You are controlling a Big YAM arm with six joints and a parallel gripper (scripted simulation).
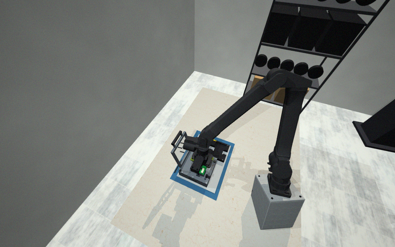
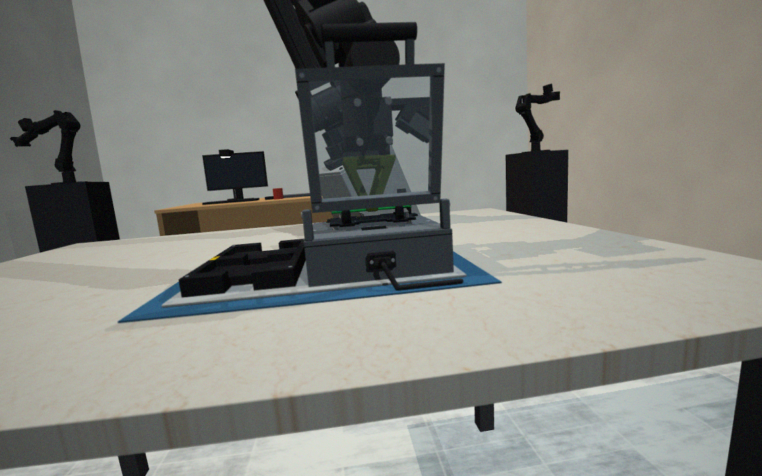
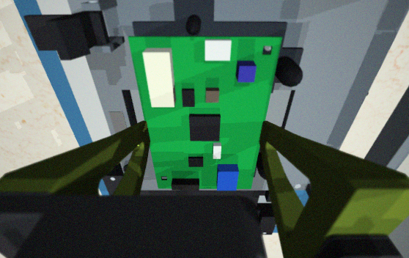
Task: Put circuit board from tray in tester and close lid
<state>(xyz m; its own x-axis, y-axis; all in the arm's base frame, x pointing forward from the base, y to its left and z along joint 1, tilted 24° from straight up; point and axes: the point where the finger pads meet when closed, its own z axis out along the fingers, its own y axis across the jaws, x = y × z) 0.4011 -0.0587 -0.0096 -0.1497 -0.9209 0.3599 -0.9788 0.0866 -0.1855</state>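
Note:
My gripper (image 1: 202,160) (image 2: 372,207) (image 3: 204,129) is shut on the green circuit board (image 1: 204,167) (image 3: 240,110), a fingertip at the middle of each long edge. The board is face up, just above the tester's plate, about level with the post tops. Its white connector (image 3: 160,78) is at the end nearest the lone end post (image 3: 193,24). One hinge-side post (image 3: 289,71) stands beside the right edge; another is partly behind the finger. A light spot (image 3: 267,48) shows in the upper-right hole. The tester (image 1: 184,171) (image 2: 336,259) has its lid (image 1: 176,159) (image 2: 369,69) open, upright.
The black tray (image 2: 203,286) stands beside the tester, with no board visible in it. The latch hook (image 3: 72,34) stands at the edge opposite the hinge, left of the connector end. The lid's handle (image 1: 176,138) (image 2: 369,31) is high beside the wrist. A cable (image 2: 428,284) lies behind the tester.

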